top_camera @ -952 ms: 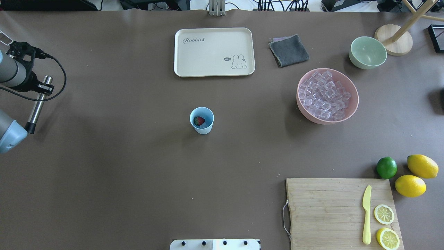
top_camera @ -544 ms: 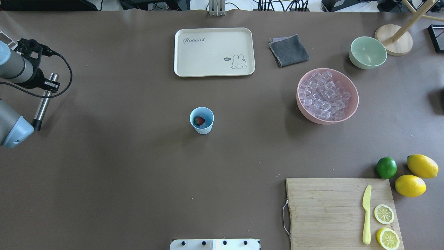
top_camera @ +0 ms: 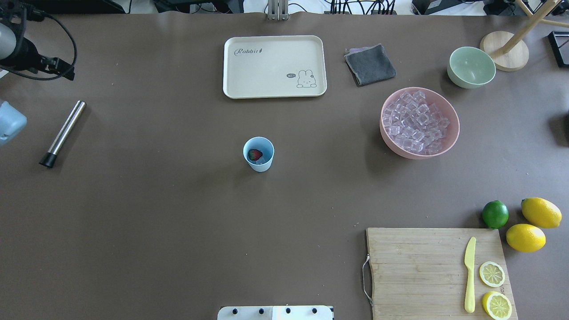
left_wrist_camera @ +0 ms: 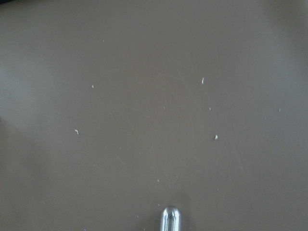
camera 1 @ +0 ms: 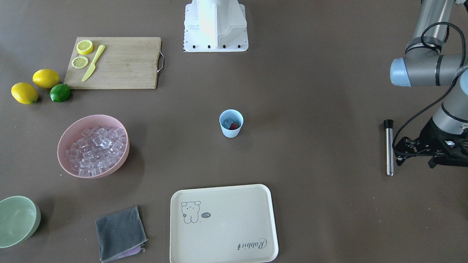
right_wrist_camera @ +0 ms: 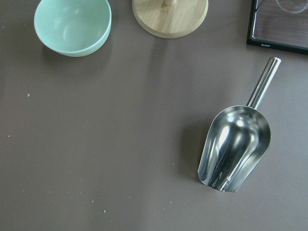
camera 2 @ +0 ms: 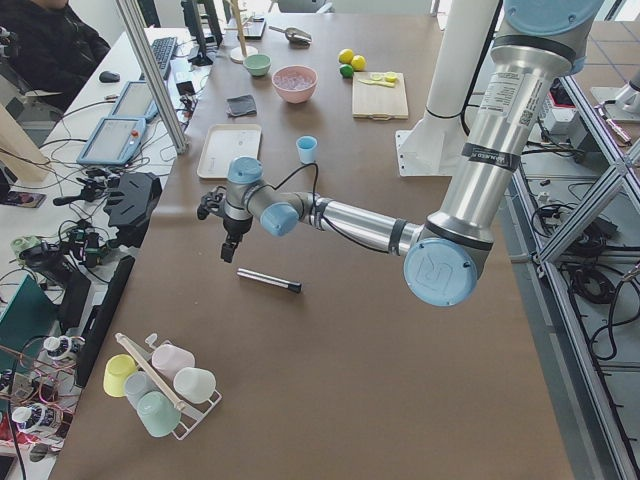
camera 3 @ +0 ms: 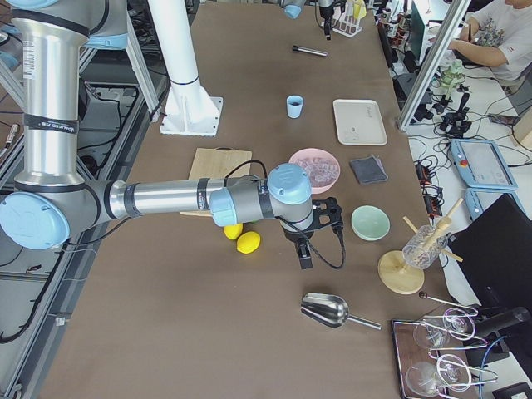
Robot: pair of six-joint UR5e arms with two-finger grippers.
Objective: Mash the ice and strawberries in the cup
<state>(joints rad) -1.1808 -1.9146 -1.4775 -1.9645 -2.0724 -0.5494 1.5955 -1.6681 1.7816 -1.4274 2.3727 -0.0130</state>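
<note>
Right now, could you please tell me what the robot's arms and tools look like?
The left arm and right arm are silver tubes with pale blue joint caps; one left cap bears a logo. The left tool and right tool are black, each with a black cable looping beside it.

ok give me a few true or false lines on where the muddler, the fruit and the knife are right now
1. The muddler lies flat on the table, apart from the left end effector. True.
2. The strawberry lies loose on the table. False: it sits in the pale blue cup with ice.
3. The yellow knife lies on the cutting board beside two lemon halves. True.
4. The lime lies on the cutting board. False: it is on the table next to two whole lemons.
</note>
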